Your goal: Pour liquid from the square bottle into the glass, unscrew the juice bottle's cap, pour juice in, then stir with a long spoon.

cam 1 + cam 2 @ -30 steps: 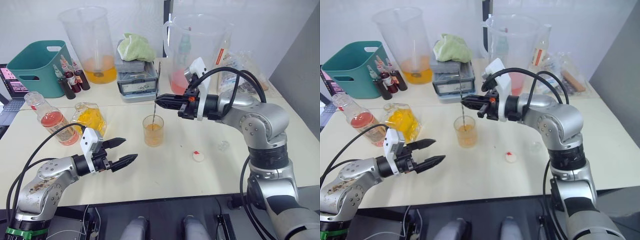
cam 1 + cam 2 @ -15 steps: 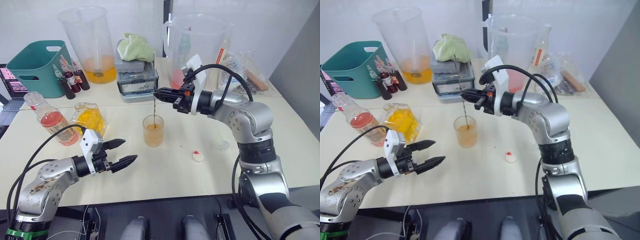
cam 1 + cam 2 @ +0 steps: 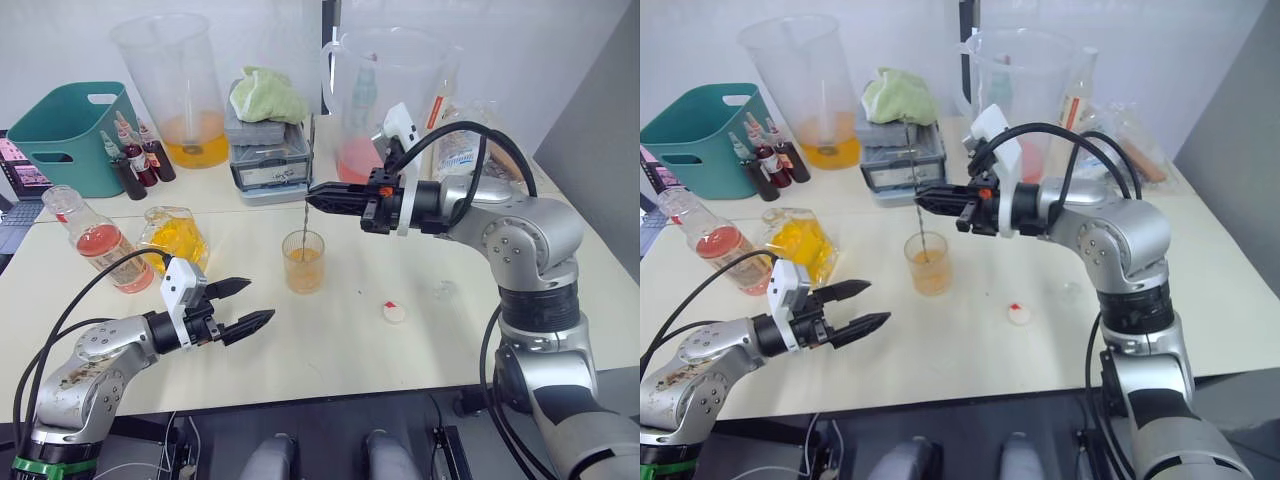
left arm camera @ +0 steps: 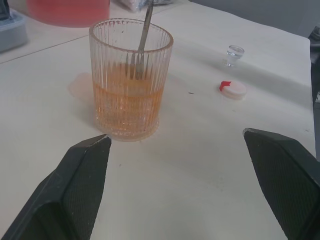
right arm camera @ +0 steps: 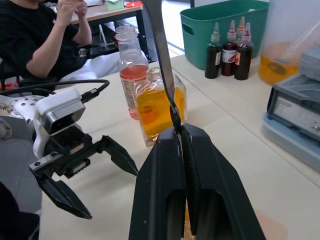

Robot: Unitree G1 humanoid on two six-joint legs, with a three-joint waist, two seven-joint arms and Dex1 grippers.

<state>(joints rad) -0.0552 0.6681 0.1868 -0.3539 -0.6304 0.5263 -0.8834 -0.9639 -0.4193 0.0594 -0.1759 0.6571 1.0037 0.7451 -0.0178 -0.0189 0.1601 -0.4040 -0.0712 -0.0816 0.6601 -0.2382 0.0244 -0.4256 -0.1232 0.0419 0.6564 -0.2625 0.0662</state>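
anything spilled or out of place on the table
No spill shows. The cap lies loose on the table right of the glass, with a small clear stopper beyond it. The juice bottle stands uncapped at the left.

Back of desk (image 3: pixel 330 350): teal basket (image 3: pixel 70 135), three dark dropper bottles (image 3: pixel 135 160) beside it, large clear jug (image 3: pixel 185 85) with orange liquid at bottom, grey box (image 3: pixel 265 150) carrying green cloth (image 3: pixel 265 95). Small clear stopper (image 3: pixel 444 291) lies near front right.
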